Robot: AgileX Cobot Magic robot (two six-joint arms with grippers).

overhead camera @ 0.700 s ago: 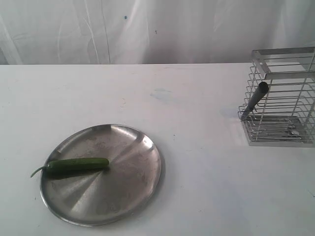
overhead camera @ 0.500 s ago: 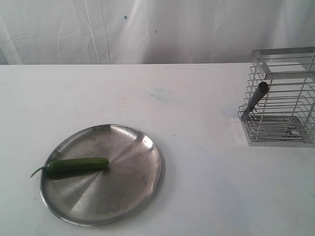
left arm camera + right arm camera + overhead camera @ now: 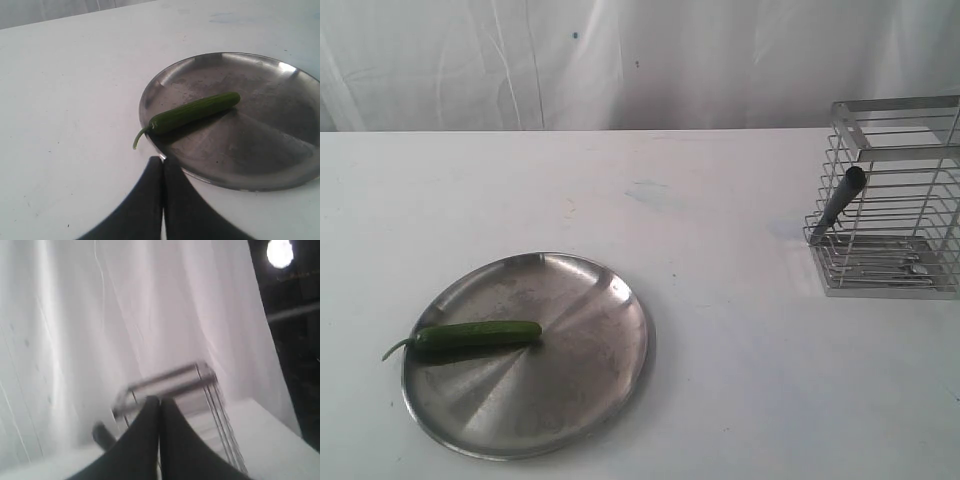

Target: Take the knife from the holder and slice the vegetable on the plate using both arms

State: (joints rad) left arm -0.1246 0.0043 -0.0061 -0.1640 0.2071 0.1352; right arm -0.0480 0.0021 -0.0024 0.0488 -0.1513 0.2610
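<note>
**Surface.** A white tabletop carries all items. A white draped curtain hangs behind it.

**Plate.** 1 wide, round, shallow plate of brushed stainless steel lies flat on the near left part of the tabletop in the exterior view.

**Vegetable.** 1 slender dark green cucumber lies whole on the left part of the plate. Its thin curled stem overhangs the left rim and its blunt end points towards the plate's centre.

**Holder.** 1 tall boxy holder of shiny silver wire with a square metal rim stands upright at the far right, well apart from the plate.

**Knife.** 1 knife with a black rounded handle leans tilted at the holder's left side, handle uppermost. The blade cannot be made out among the wires.

**Left hand.** In the left wrist view the black left hand has its 2 fingers pressed together and holds nothing. Its tips sit just beside the plate's rim, near the cucumber's stem. Whether they touch the tabletop cannot be told.

**Right hand.** The right wrist view is blurred. The black right hand has its 2 fingers pressed together and is empty. It points towards the holder, seen against the curtain.
</note>
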